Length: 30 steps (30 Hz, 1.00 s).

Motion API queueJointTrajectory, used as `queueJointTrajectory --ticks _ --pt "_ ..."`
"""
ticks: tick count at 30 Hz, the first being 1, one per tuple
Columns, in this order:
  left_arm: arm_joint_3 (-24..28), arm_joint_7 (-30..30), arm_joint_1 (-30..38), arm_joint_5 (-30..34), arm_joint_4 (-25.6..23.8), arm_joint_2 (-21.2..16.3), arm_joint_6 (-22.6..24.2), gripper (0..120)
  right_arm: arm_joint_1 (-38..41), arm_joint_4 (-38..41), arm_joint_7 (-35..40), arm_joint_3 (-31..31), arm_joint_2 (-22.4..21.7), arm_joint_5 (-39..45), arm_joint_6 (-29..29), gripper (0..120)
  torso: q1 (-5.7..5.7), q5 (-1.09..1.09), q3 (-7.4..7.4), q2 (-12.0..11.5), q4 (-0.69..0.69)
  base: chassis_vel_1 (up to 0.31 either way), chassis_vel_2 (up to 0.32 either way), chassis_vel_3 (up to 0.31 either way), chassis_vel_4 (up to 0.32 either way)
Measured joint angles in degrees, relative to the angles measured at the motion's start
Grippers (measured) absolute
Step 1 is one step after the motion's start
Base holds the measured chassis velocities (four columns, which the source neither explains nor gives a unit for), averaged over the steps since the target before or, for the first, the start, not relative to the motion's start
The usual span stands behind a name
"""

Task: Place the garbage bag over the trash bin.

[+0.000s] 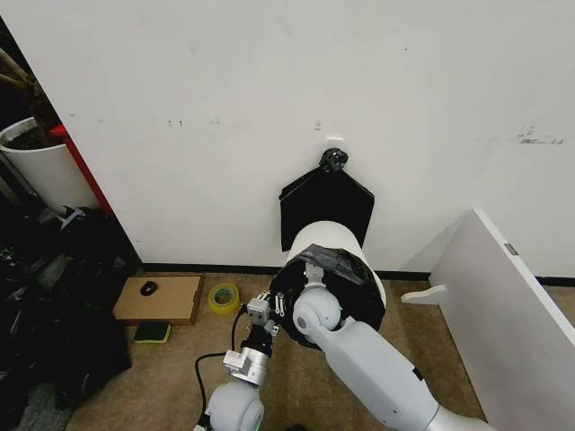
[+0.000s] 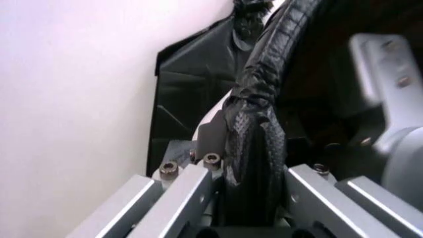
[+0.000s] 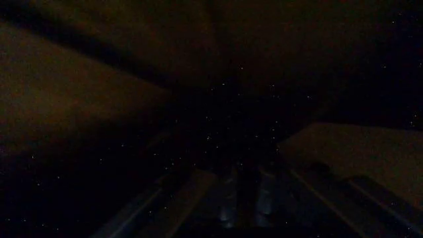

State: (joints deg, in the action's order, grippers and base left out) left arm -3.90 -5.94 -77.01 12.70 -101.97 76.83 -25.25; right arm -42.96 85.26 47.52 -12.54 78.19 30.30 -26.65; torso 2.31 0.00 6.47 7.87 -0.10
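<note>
The trash bin [image 1: 334, 235] sits at frame centre against the wall, garbage bag [image 1: 346, 269] over its near rim; cardboard box [image 1: 158, 299] and tape roll [image 1: 224, 297] lie lower left

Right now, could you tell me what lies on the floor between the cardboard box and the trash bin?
In the head view, a roll of yellow tape lies on the floor between the cardboard box and the trash bin; the left gripper reaches the garbage bag there too.
</note>
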Motion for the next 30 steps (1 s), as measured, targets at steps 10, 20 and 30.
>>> queueJointTrajectory --ticks 10,20,30 --pt "-0.15 0.44 -0.23 0.3 -0.9 -0.35 0.23 0 0.58 -2.14 0.41 1.09 -1.25 -4.79 -1.06 0 0.0 0.0 0.0 0.0 0.01 0.0 0.0 0.0 0.0" --pt "-0.63 -0.16 1.7 2.3 1.51 0.55 1.7 0 -3.36 4.19 -2.95 -1.93 -3.63 -6.45 0.99 0 0.0 0.01 0.0 0.0 0.0 0.0 0.0 0.0 0.0" --pt "-1.58 -1.13 4.23 7.18 3.37 -0.24 4.74 0 -10.42 15.58 -10.49 -5.36 -8.73 -10.62 6.28 0 0.0 0.0 0.0 0.0 0.01 0.0 0.0 0.0 0.0"
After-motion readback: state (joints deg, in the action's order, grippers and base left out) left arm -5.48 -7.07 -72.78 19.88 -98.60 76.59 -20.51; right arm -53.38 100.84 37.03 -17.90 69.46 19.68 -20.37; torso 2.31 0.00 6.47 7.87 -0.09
